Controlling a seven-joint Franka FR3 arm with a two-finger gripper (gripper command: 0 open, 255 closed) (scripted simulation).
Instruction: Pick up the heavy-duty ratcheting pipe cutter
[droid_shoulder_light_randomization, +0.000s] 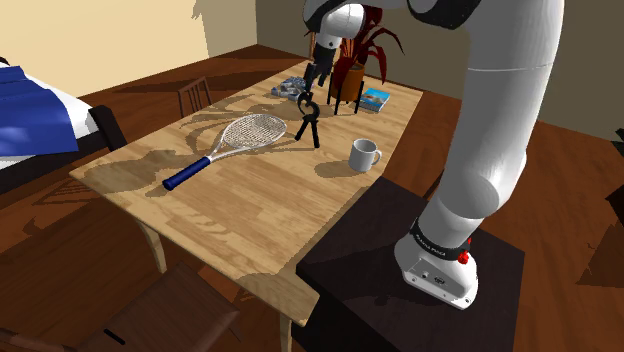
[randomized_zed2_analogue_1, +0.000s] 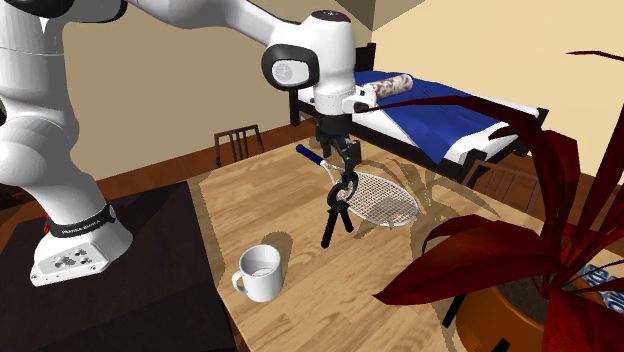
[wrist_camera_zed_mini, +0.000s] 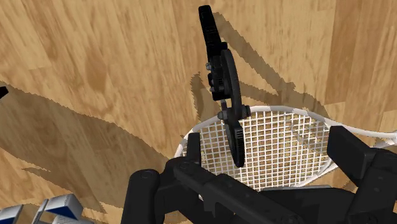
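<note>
Black pipe cutter, handles pointing down, head just below the open jaws of the gripper; located just beside the racket, at its strung head, opposite its blue grip.

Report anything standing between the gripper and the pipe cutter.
Nothing visible does. The gripper is open above the top end of the black pipe cutter. The cutter stands upright below it, beside the head of the racket. Its lower tips touch the table.
</note>
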